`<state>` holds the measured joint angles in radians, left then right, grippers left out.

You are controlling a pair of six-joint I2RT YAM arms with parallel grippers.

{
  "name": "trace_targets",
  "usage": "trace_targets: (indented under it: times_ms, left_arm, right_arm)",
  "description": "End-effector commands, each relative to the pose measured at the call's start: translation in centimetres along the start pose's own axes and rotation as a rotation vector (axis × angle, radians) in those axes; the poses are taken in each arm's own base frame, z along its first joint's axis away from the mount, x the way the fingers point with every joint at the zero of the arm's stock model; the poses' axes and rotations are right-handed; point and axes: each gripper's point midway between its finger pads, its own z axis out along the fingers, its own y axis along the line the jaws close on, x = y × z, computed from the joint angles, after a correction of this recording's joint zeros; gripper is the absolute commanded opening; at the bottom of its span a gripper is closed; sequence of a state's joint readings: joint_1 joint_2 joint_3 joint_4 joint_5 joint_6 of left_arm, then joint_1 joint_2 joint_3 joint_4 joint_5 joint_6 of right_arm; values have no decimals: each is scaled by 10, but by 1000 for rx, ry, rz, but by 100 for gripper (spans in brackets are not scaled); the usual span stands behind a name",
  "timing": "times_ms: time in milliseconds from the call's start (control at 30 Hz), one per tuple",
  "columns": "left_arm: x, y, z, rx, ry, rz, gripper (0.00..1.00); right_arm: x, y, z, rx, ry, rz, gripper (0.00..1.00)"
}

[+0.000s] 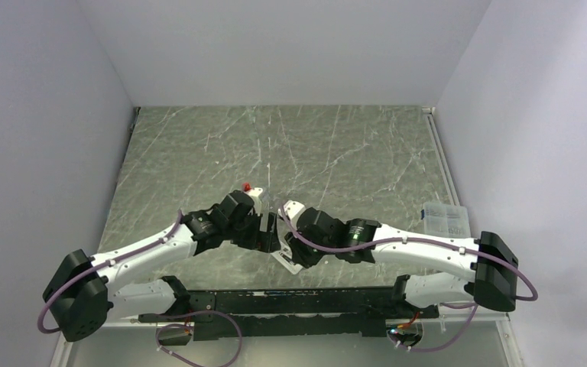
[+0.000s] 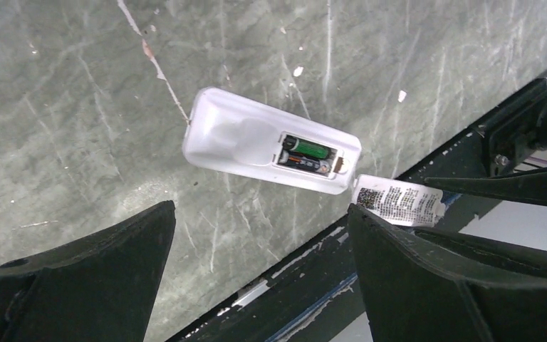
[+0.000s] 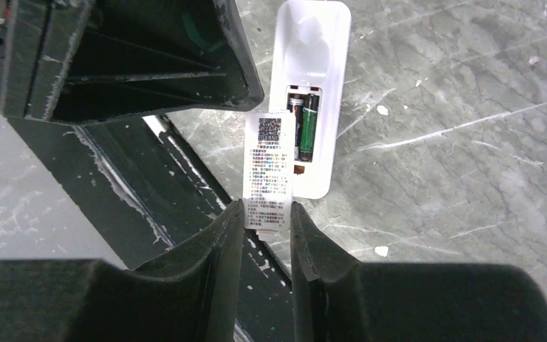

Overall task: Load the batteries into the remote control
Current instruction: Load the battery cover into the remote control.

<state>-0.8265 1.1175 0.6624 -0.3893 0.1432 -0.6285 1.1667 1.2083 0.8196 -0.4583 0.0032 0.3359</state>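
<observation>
**benchrat:** What's your feed showing right now? Where's the remote?

**yam_driver:** The remote control point(image 2: 256, 146) is lying flat on the marble table point(image 1: 336, 145), back side up, near the front edge and right between my two arms. The compartment at one end is uncovered and both batteries point(image 3: 303, 128) are sitting in it side by side. One has a green-and-black wrap. The other is darker, with a bit of orange on it.

**benchrat:** And the grippers?

**yam_driver:** My left gripper point(image 2: 260, 214) is spread wide with nothing between the fingers, hanging over the remote without touching it. My right gripper point(image 3: 266, 210) is pinched nearly closed on the battery cover point(image 3: 267, 167), the little white panel with a QR code and small print. I've got it by one end, and the other end sticks out toward the open compartment. From the wrist views it sits right at the remote's edge, but I can't tell if it's touching.

**benchrat:** Anything else on the table?

**yam_driver:** Just a clear plastic box point(image 1: 445, 218) way off at the right edge.
</observation>
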Motion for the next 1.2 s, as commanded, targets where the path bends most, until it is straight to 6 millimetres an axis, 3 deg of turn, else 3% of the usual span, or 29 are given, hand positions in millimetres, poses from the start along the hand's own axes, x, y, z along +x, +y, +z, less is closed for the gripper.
trace_targets:
  times_ms: [0,533,1167]
  left_arm:
    - [-12,7,4,-39,-35,21,95]
    - [-3,42,24,-88,5,-32,94]
    - [5,46,44,-30,60,-49,80]
  right_arm:
    - [-11,-2,7,34,-26,8,21]
    - [3,-6,36,69,69,22,21]
    - [-2,-8,47,95,74,40,21]
